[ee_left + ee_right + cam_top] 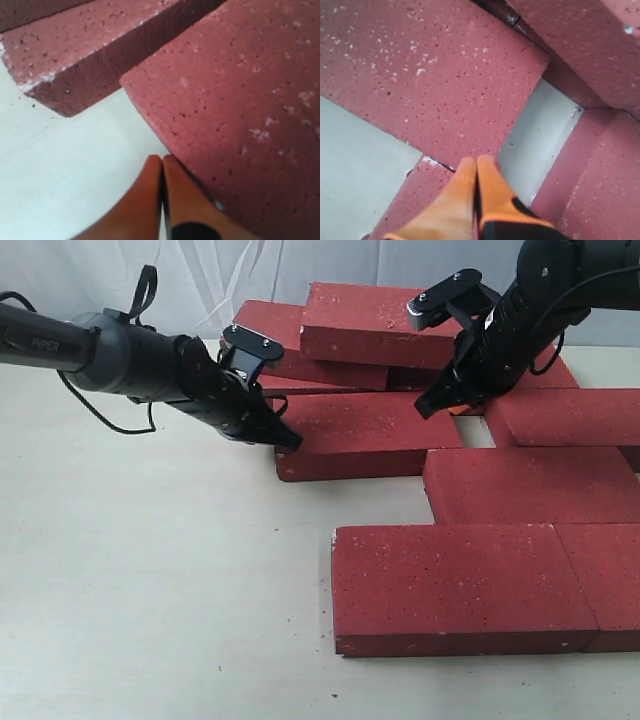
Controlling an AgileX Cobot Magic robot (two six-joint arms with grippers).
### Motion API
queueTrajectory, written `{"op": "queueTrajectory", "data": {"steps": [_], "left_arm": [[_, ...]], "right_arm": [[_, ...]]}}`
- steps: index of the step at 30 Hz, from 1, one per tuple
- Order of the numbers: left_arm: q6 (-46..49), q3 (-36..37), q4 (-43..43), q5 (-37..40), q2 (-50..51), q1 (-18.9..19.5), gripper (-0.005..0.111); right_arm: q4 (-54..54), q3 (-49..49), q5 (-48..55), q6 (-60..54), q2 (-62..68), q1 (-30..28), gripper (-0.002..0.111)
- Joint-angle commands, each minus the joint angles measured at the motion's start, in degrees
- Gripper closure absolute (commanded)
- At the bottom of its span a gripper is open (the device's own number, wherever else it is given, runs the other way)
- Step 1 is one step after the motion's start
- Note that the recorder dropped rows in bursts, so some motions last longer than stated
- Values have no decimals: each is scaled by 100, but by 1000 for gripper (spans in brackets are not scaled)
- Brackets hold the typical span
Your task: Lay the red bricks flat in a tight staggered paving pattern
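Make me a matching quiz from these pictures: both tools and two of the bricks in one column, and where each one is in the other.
1 left tool
2 right tool
3 top brick
4 front brick

A stacked, at the back
B shut, at the paving's left side
C lying flat, nearest the camera
D shut, beside a bare gap in the middle

Pairs: 1-B, 2-D, 3-A, 4-C

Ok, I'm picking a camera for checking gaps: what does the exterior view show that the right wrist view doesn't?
Only the exterior view: the left gripper at the middle brick, at its left end in that view, the stacked bricks behind, and the front row. Only the right wrist view: the right gripper close up, fingertips shut together, at that brick's corner. Both: the bare-table gap beside that brick.
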Motion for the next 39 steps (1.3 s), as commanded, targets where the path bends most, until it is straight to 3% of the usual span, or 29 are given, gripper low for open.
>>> {"op": "queueTrajectory", "data": {"steps": [1,22,39], "left_arm": [[-37,-28,-198,-236,10,-134,107],[-37,-476,-517,-211,417,-134,107],[-37,-743,-671,-321,526,-426,107]], "right_arm": [[-23,161,-278,63,-172,-96,109],[95,502,-569,77,-630,-252,109],[121,502,-654,77,-630,-252,109]]}}
